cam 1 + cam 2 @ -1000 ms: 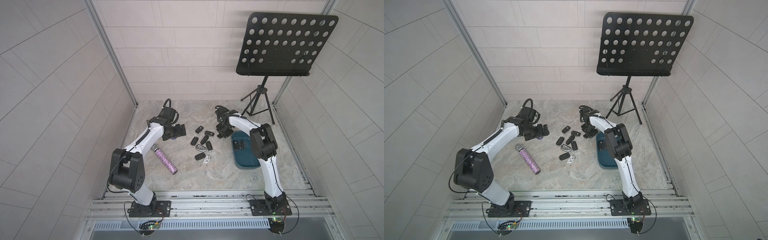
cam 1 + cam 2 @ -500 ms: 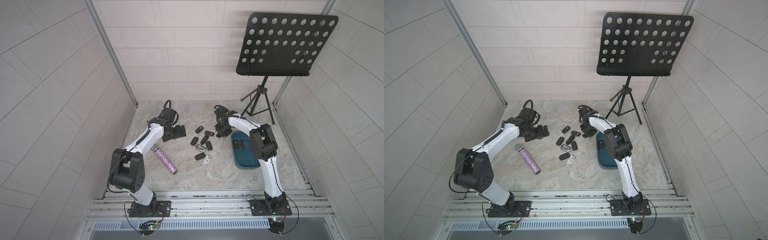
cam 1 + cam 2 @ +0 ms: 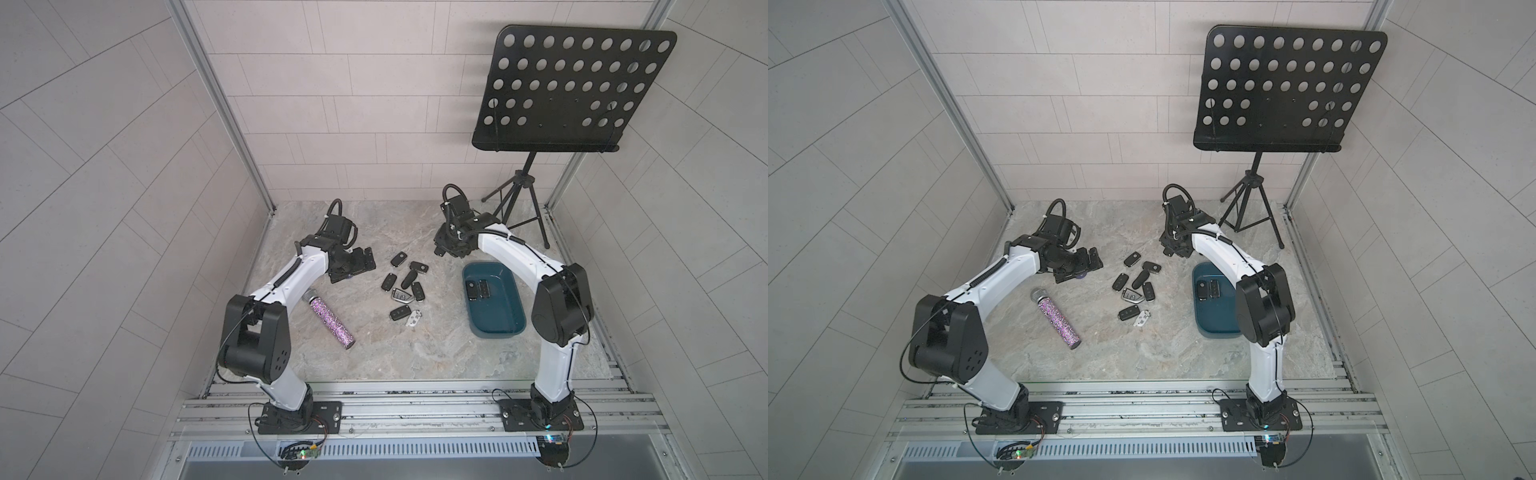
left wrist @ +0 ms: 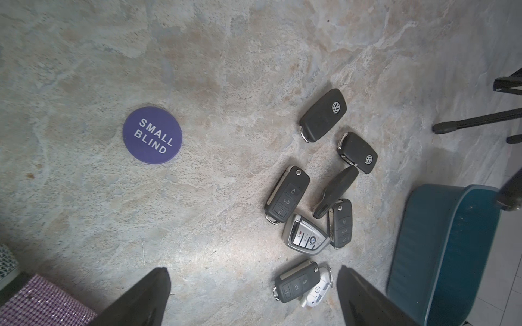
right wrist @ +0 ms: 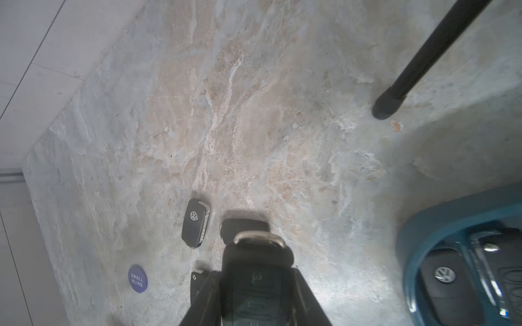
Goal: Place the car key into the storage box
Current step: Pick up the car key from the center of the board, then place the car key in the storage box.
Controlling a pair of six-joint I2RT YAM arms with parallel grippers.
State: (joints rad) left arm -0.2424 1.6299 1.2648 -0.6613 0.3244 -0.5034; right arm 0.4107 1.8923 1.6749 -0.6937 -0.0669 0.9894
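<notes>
Right wrist view shows the right gripper [image 5: 255, 278] clamped on a car key [image 5: 254, 254], held above the floor, likely for carrying to the storage box [image 5: 423, 225] just beside (two keys lie inside); the left gripper [image 4: 252, 275] gapes wide, empty

Left tool [image 4: 252, 272] wide, right tool [image 5: 254, 285] clamped.

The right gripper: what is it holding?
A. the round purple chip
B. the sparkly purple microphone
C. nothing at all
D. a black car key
D: in the right wrist view the right gripper is shut on a black car key, whose metal loop sticks out in front.
</notes>
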